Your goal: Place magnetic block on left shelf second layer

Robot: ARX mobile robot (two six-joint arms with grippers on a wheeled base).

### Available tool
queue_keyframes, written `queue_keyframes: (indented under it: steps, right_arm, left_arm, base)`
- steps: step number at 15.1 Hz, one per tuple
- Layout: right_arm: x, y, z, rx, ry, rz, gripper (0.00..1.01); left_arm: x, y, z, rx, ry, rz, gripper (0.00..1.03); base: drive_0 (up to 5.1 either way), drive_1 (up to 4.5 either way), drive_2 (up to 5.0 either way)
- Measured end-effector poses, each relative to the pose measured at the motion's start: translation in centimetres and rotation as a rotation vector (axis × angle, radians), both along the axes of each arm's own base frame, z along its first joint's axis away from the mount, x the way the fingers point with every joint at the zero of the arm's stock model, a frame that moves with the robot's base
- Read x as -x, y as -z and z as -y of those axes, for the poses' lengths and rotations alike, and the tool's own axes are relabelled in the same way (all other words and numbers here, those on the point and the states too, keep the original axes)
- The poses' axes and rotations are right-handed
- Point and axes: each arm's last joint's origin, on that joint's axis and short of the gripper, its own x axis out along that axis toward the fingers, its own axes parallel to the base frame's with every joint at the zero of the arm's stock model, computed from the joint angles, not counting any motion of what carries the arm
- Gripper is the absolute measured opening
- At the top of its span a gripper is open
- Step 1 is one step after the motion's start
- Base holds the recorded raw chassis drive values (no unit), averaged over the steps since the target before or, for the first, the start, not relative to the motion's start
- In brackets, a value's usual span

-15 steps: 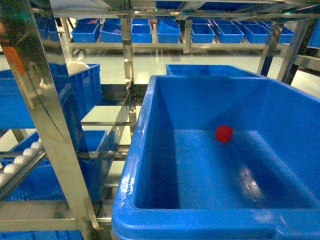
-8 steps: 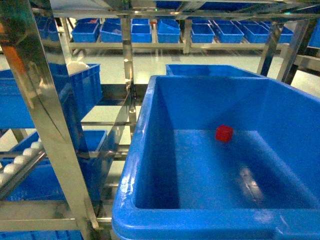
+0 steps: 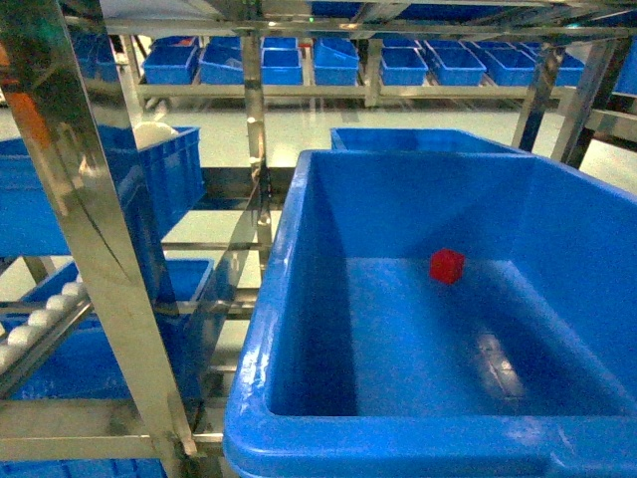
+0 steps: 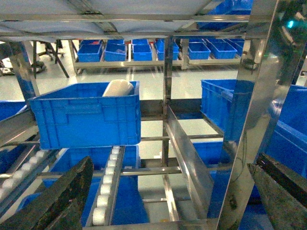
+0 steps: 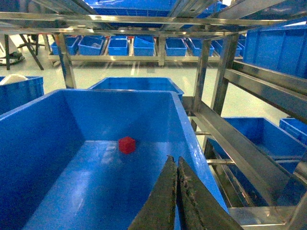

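Your magnetic block (image 3: 447, 266) sits on the floor of the large blue bin (image 3: 299, 249), towards its far wall; your right gripper (image 5: 176, 165), jaws pressed together, hangs above the bin's near side, while your left gripper (image 4: 163, 201) stands wide apart beside the steel shelf (image 4: 184, 148).

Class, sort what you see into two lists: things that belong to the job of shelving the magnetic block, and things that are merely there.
Part of the job:
magnetic block
large blue bin holding it
left shelf
right gripper
left gripper

Merely there:
blue crate holding a white object
far row of bins
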Motion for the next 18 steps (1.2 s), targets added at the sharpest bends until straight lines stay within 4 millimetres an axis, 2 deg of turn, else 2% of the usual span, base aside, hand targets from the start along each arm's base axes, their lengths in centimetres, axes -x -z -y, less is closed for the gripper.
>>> queue_keyframes:
  steps: [7,9,13,18]
  right_arm:
    - [0.9,1.2,0.0,0.0,0.0,0.017,0.02]
    - [1.9,1.6,0.0,0.0,-0.002,-0.01,0.02]
    - [2.0,1.5,0.0,0.001,0.0,0.006,0.02]
    - [2.0,1.5,0.0,0.0,0.0,0.006,0.67]
  left_arm:
    - [0.0,0.0,0.0,0.0,0.0,0.0,0.98]
    - [0.0,0.0,0.0,0.0,-0.001,0.0,0.98]
    - [0.0,0.0,0.0,0.0,0.001,0.0,0.98]
    - [0.0,0.0,0.0,0.0,0.001,0.0,0.98]
  base:
    - [0.0,0.0,0.0]
    - [0.0,0.0,0.0]
    - [0.0,0.0,0.0]
    - [0.0,0.0,0.0]
